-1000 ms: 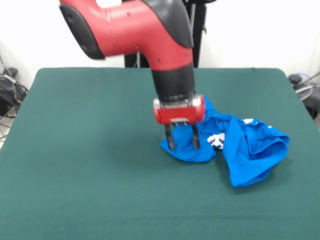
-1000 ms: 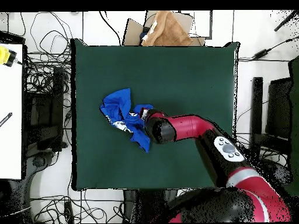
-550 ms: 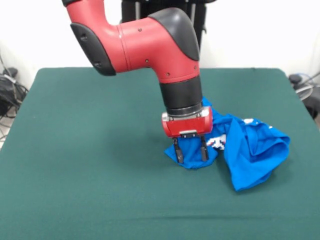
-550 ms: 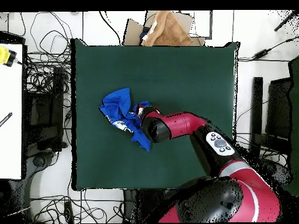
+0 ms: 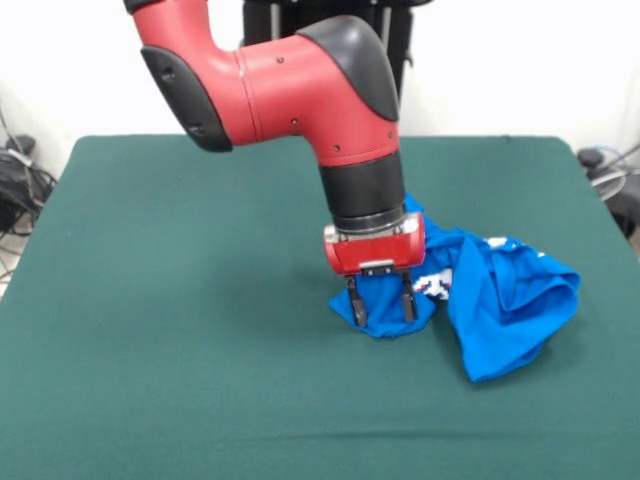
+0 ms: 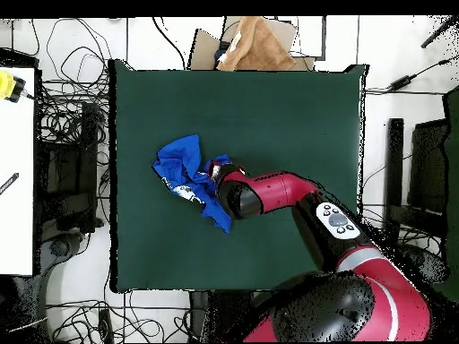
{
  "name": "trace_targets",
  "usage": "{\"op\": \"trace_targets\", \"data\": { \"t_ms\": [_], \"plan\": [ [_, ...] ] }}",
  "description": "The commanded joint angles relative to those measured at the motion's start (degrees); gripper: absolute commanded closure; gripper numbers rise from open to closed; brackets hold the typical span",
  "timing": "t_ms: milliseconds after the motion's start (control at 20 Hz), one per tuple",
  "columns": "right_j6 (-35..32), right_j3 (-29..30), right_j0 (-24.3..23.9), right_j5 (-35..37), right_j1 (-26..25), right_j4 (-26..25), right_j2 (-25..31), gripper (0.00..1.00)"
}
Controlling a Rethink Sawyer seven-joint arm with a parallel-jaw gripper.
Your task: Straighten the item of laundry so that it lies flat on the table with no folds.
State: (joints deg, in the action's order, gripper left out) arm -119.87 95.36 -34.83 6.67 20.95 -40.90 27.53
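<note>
Bright blue cloth T-shirt (image 5: pixel 480 290) lay crumpled — white print partly showing — toward one side edge of the dark green felt table (image 5: pixel 180 330); the red-and-black gripper (image 5: pixel 381 305), fingers parted, straddled its bunched end.

Front cam low, close, across the table (image 5: pixel 150 380), facing the arm (image 5: pixel 290 95). Overhead cam high, straight down. Both share table, arm, shirt (image 5: pixel 500 290).
</note>
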Motion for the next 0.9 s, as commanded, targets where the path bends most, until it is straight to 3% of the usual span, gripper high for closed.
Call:
{"op": "trace_targets", "data": {
  "t_ms": [50, 350, 400, 900],
  "plan": [
    [8.39, -8.62, 1.45, 3.56, -11.73, -7.56, 0.22, 0.0],
    [8.82, -9.48, 1.29, 5.06, -11.55, -7.86, 1.09, 0.0],
    [8.25, -9.5, 1.62, 5.14, -11.36, -7.73, 0.68, 1.0],
    [5.81, -9.41, 3.24, 4.23, -10.53, -8.13, -1.14, 1.0]
  ]
}}
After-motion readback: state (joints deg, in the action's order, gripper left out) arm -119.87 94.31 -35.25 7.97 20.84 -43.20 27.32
